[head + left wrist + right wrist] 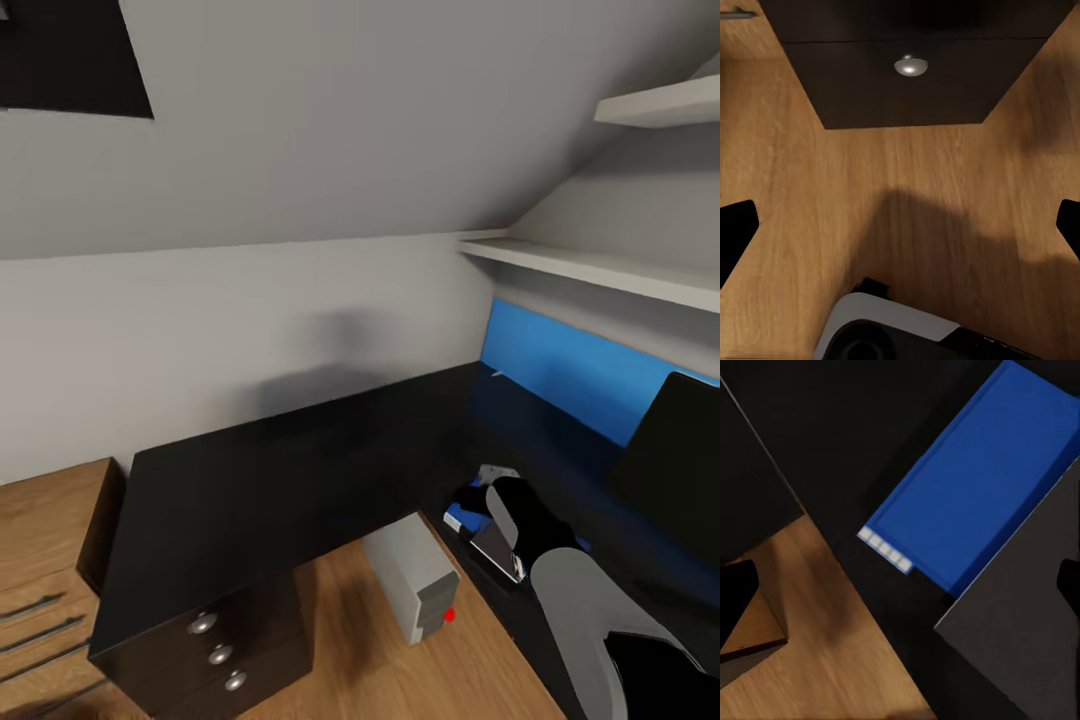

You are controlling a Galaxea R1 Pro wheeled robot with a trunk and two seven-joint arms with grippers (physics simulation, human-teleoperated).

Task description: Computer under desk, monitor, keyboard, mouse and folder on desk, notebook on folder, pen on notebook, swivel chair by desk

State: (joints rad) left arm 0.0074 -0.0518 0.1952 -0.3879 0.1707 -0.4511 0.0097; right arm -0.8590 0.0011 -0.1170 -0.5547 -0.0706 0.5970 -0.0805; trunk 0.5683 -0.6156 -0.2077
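Two wings form the L-shaped desk [300,470]: its glossy black worktop fills the middle of the head view, with the second wing running toward 4 o'clock. A dark drawer unit [235,650] with round silver knobs sits under the worktop at 7 o'clock. An oak chest [45,560] stands beside the desk at 8 o'clock. The monitor [675,455] shows as a dark panel at 3 o'clock on the right wing. The computer [412,577], a light grey tower, stands on the wood floor [350,620] partly under the inner corner of the desk. The folder [979,487] lies flat on the worktop, bright blue, partly under a dark grey panel. The right arm [545,545] reaches over the right wing near the folder. Both wrist views show dark fingertips at opposite picture edges: left jaws wide apart over the floor, right jaws wide apart over the folder, neither holding anything.
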